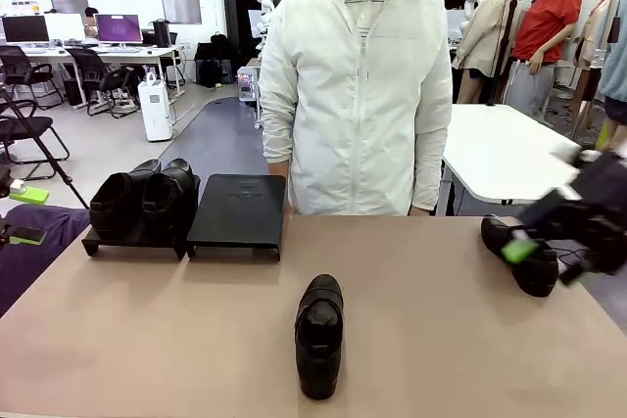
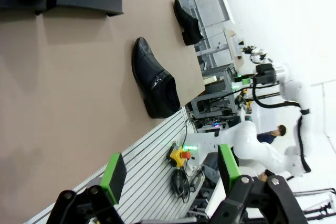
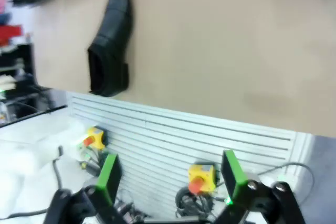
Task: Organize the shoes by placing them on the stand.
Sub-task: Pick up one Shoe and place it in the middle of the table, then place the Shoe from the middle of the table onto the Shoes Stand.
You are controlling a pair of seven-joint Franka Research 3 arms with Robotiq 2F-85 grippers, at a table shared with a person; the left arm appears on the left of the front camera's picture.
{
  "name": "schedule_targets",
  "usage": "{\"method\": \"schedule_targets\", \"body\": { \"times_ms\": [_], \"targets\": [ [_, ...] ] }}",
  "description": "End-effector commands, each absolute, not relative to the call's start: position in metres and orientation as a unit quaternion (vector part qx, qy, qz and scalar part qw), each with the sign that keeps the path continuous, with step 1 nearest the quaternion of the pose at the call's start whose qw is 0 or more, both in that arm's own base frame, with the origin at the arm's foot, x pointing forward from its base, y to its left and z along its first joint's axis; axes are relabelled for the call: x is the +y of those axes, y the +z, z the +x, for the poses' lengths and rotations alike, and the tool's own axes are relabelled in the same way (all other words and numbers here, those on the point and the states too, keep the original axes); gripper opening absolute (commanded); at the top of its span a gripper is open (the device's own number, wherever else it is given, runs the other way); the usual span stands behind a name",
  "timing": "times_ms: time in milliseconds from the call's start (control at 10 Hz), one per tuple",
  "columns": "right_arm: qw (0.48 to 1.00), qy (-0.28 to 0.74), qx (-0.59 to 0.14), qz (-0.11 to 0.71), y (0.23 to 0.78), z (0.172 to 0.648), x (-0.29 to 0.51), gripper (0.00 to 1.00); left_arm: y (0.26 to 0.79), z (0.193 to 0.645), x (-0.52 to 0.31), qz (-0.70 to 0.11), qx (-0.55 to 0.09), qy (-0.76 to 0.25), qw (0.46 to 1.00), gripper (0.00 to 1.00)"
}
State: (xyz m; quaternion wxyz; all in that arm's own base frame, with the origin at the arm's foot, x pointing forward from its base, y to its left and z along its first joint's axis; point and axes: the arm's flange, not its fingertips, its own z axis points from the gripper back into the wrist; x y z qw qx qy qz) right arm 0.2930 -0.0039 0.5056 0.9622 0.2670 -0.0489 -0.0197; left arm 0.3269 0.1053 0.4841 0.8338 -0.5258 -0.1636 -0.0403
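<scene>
Wide apart and empty: left gripper (image 2: 170,174), right gripper (image 3: 170,176). Near centre, one shoe (image 1: 319,335) loose on the table (image 1: 441,349); another shoe (image 1: 498,236) farther right. Likely light, stiff, glossy-slick: best pinched across the collar wall at the heel opening. Far left, shoe pair (image 1: 142,205) on the left stand (image 1: 132,242), right stand (image 1: 238,208) beside it bare.

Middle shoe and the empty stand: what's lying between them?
Nothing. In the front view, the table between the middle shoe and the empty stand is bare.
</scene>
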Motion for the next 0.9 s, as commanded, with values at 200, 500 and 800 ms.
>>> {"method": "schedule_targets", "body": {
  "times_ms": [200, 500, 800],
  "targets": [
    [0.958, -0.038, -0.051, 0.281, 0.499, 0.29, -0.035, 1.0, 0.484, 0.324, 0.107, -0.525, -0.164, -0.05, 0.834, 0.91],
    [0.958, -0.038, -0.051, 0.281, 0.499, 0.29, -0.035, 1.0, 0.484, 0.324, 0.107, -0.525, -0.164, -0.05, 0.834, 0.91],
    [0.958, -0.038, -0.051, 0.281, 0.499, 0.29, -0.035, 1.0, 0.484, 0.324, 0.107, -0.525, -0.164, -0.05, 0.834, 0.91]
  ]
}}
